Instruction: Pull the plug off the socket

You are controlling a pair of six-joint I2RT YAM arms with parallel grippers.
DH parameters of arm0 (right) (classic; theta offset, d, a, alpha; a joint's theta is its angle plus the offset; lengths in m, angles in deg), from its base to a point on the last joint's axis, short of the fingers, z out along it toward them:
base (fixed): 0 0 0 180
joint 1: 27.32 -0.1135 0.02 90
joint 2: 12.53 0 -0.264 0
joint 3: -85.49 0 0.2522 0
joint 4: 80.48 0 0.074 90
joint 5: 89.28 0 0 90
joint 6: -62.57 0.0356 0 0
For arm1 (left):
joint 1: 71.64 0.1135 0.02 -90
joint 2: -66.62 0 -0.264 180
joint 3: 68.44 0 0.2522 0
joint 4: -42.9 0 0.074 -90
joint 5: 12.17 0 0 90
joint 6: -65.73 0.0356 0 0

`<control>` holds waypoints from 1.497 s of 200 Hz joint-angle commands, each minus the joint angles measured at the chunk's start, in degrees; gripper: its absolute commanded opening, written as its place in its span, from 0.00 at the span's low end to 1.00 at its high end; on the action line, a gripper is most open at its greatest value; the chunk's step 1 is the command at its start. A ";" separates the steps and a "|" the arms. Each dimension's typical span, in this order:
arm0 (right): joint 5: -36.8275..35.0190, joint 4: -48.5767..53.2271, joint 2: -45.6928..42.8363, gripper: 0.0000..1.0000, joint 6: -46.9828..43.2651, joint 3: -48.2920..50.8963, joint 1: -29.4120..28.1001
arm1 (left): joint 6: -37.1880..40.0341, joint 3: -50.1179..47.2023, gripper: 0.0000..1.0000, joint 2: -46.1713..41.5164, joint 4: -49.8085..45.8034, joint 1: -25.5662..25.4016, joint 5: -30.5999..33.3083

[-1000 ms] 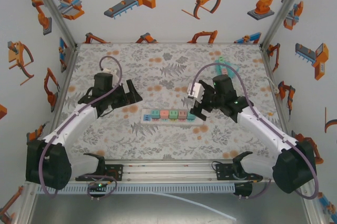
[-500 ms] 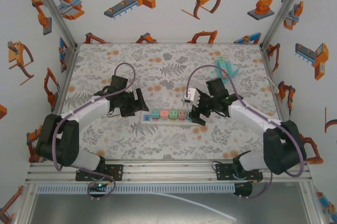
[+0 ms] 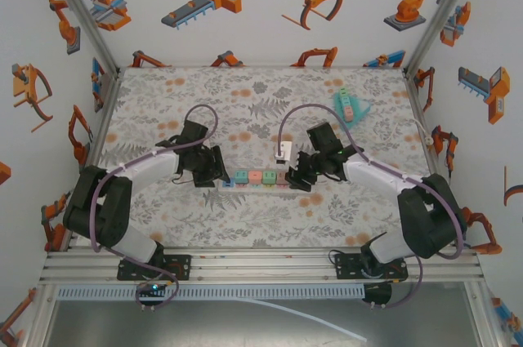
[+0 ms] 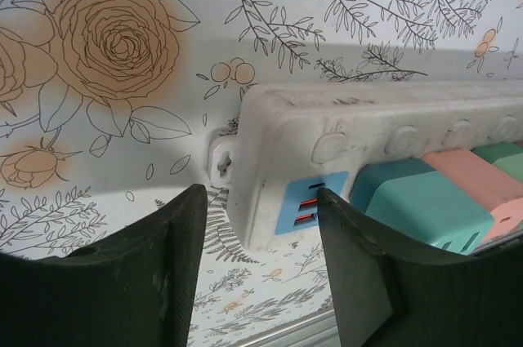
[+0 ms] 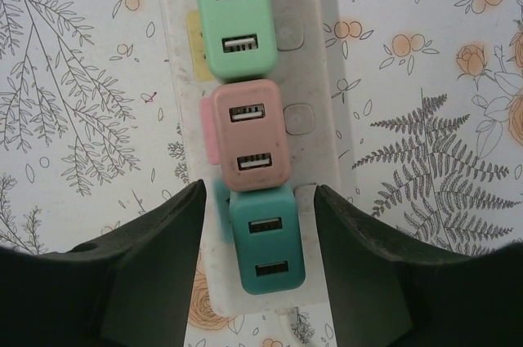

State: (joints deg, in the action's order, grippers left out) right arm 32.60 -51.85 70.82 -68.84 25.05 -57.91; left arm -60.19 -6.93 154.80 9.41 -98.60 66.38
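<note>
A white socket strip (image 3: 260, 183) lies across the middle of the table with several coloured plugs (image 3: 261, 175) in a row. My left gripper (image 3: 219, 174) is at its left end. In the left wrist view the jaws (image 4: 260, 192) are open around the strip's end (image 4: 368, 126). The right finger (image 4: 359, 273) is at the blue USB panel (image 4: 306, 204), next to a teal plug (image 4: 417, 208), and the left finger stands clear. My right gripper (image 3: 296, 177) is at the right end. Its open jaws (image 5: 260, 188) straddle the last teal plug (image 5: 265, 245), with gaps either side, below a pink plug (image 5: 249, 139).
A small teal holder with pink and green blocks (image 3: 347, 104) lies at the back right of the table. An aluminium rail (image 3: 261, 261) runs along the near edge. Printed walls close in the left, back and right sides.
Both arms have swung inward and down onto the two ends of the socket strip. Both pairs of jaws have narrowed.
</note>
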 commanded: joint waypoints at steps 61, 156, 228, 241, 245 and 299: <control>-3.49 0.49 -0.98 0.43 -2.32 -3.23 -2.54 | -2.89 3.89 0.48 4.81 -9.25 -3.47 11.39; -2.61 -0.74 -6.05 0.27 -4.65 -3.87 -3.69 | -5.46 5.86 0.48 7.71 -13.83 -5.45 17.11; -2.74 3.94 -9.00 0.25 -5.85 -3.12 -3.69 | -5.49 6.22 0.48 7.14 -15.43 -5.82 19.26; -2.41 3.61 -11.62 0.25 -5.54 -2.57 -3.69 | -5.34 6.38 0.50 6.32 -15.42 -5.91 19.29; -2.43 3.52 -12.45 0.24 -5.47 -2.34 -3.69 | -5.30 6.54 0.50 5.97 -15.43 -5.91 19.19; -6.75 -9.16 -23.69 0.18 17.99 2.20 -3.69 | -3.34 12.04 0.59 1.04 -17.14 -6.00 19.78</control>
State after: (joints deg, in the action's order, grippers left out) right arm 28.76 -52.39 51.52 -66.59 24.55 -61.27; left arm -65.57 2.07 157.90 -3.46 -104.65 81.40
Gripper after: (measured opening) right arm 0.336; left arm 0.581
